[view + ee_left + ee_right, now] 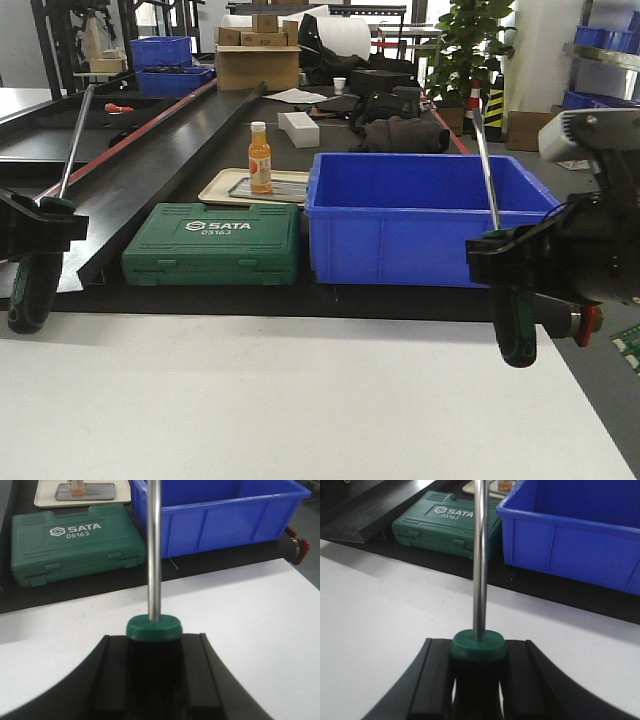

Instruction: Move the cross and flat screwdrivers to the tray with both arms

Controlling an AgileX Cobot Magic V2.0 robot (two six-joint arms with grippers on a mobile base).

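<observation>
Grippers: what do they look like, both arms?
Left gripper and right gripper are matte black clamps. In the wrist views their fingers are broad, grooved lengthwise, flaring outward in a curve. The right arm adds a green circuit board.

Left screwdriver (pixel 26 295), right screwdriver (pixel 515 332): 2 black-green handles low, shafts up, slightly tilted.

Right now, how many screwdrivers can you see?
2. One screwdriver is held shaft-up in the left tool, the other screwdriver in the right tool. More may hide inside the green case.
</observation>
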